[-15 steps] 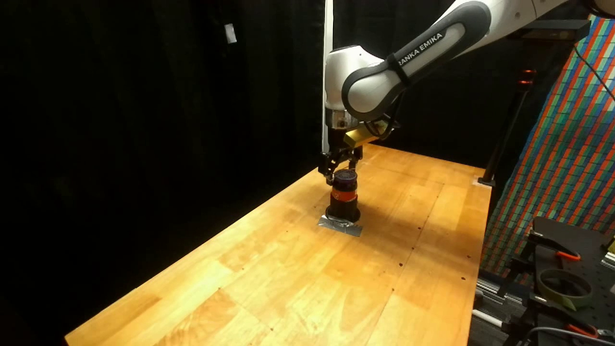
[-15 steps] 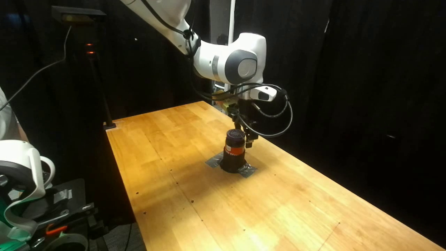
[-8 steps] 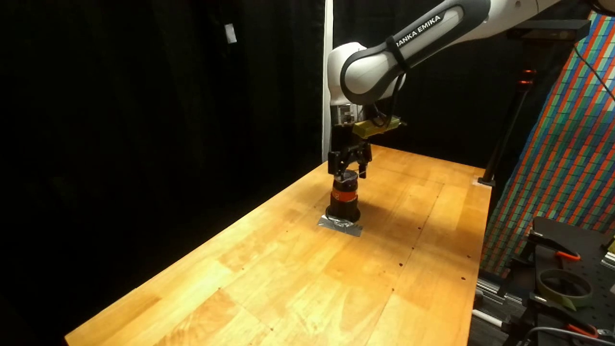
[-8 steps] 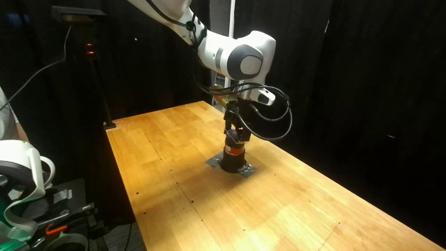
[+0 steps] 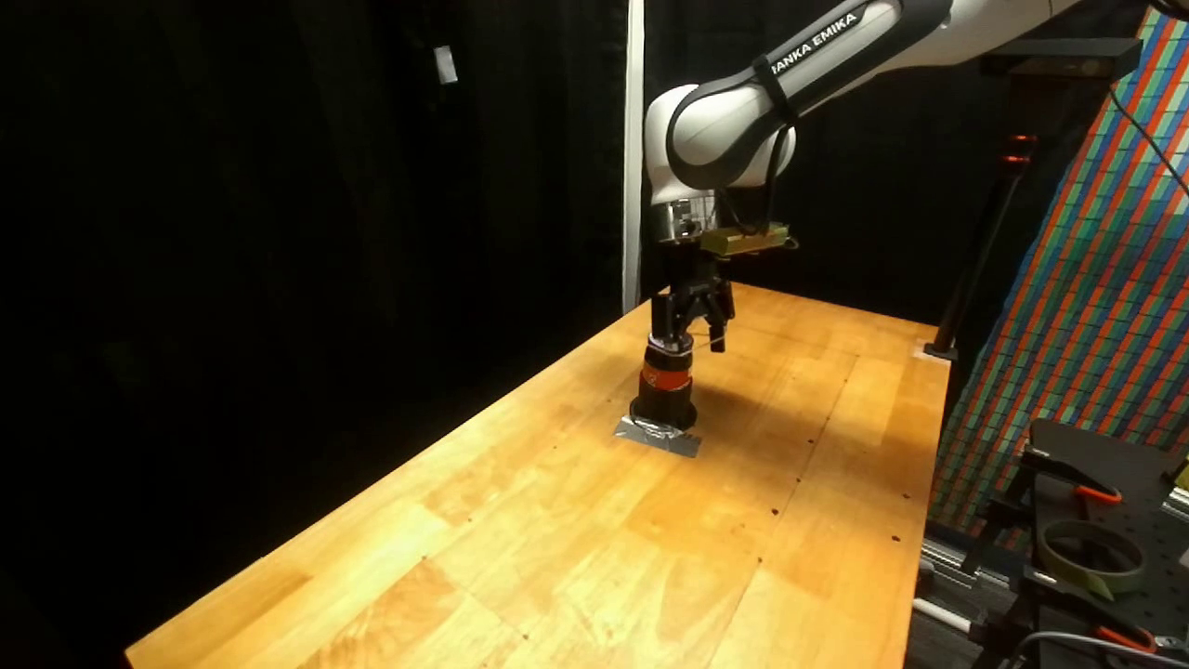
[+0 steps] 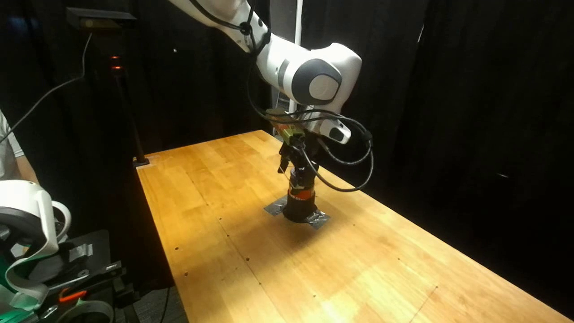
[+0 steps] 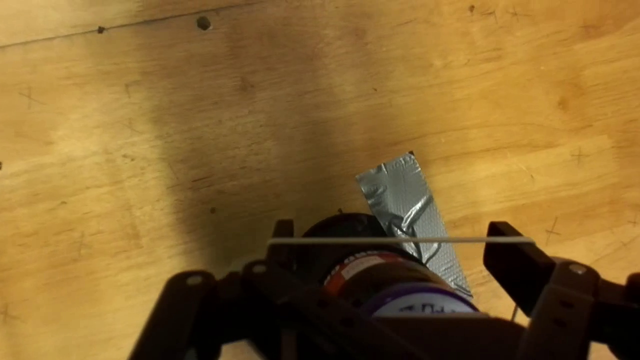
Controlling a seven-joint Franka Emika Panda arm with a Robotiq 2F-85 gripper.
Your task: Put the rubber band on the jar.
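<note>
The jar (image 5: pixel 667 379) stands upright on the table, dark with an orange-red label; it also shows in an exterior view (image 6: pixel 301 194). In the wrist view the jar (image 7: pixel 341 280) has a purple-rimmed white top, partly hidden by the gripper. The thin pale rubber band (image 7: pixel 375 240) is stretched between the fingertips of my open gripper (image 7: pixel 392 235). In both exterior views the gripper (image 5: pixel 690 342) (image 6: pixel 296 172) is at the jar's top, one finger close against it and the other off to the side. I cannot tell whether the band encircles the jar.
Silver tape (image 7: pixel 407 200) holds the jar's wide black base to the wooden table (image 5: pixel 594 557). A dark post (image 5: pixel 975 251) stands at the table's far corner. A side stand with a tape roll (image 5: pixel 1092 557) is beyond the table edge.
The gripper has risen slightly over the jar's top and shifted sideways, rightward in one exterior view and leftward in the other. The band now crosses the jar's upper part. The jar has not moved.
</note>
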